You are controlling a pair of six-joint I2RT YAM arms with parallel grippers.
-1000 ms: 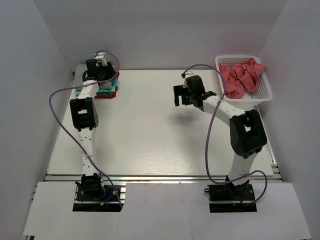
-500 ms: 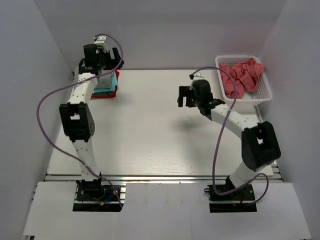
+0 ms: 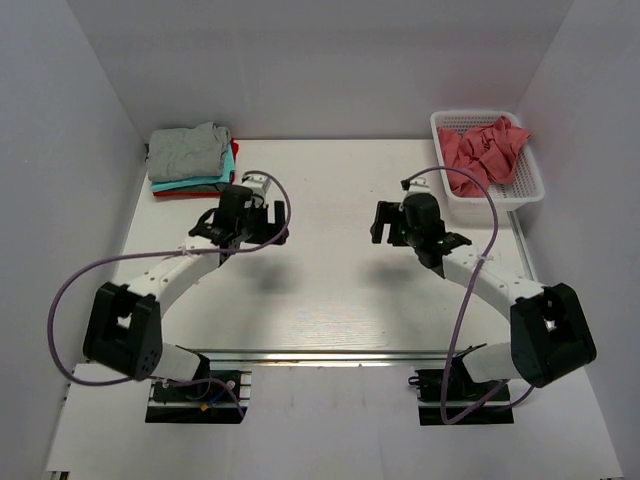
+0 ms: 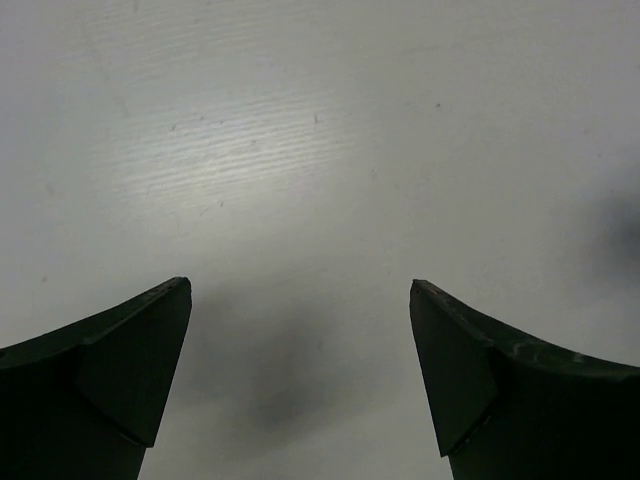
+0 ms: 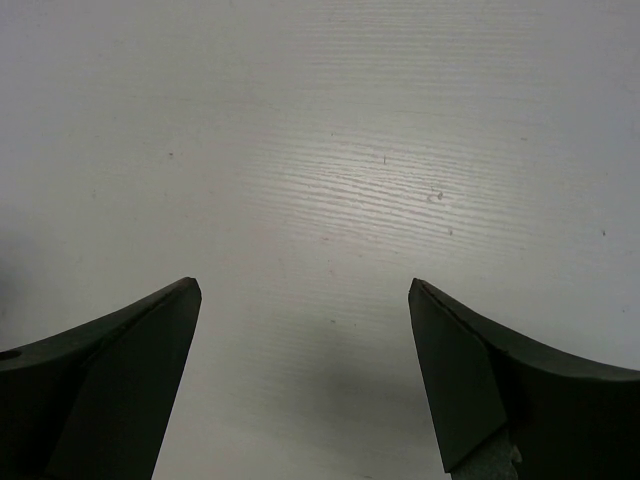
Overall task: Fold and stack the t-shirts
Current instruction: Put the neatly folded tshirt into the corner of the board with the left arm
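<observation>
While both pairs of jaws stand wide apart with nothing between them, each wrist view shows only bare surface (image 4: 320,150). Where are the t-shirts? – RK

Four are stacked at the far-left corner of the surface: grey t-shirt (image 3: 186,150) on top, teal t-shirt (image 3: 205,183) under it, then a dark grey one, red t-shirt (image 3: 175,193) at the bottom. The coral-pink t-shirt (image 3: 483,150) lies bunched in the white basket (image 3: 528,192) at the far-right corner, not yet folded. – TM

Positions of the arms? – RK

The left jaws hang over the surface near the stack but apart from it. The right jaws hang to the left of the basket, not touching it. – TM

Failure modes, as judged from here? – RK

1. The pink cloth is crumpled. A pinch on one fold may lift several layers, so it lands twisted and will not spread flat.
2. The basket looks light and sits close to the right edge. Cloth snagging on the mesh could drag or tip it during the pull.
3. The right arm's purple cable (image 3: 478,205) loops across the basket's near rim. A reach inward could hook it.
4. The grey top layer looks lumpy and overhangs the layers below. A fifth shirt set down off-centre may slide off or skew the pile.
5. The left arm (image 3: 170,275) is near the stack, so a careless sweep toward that corner could brush it. – TM
</observation>
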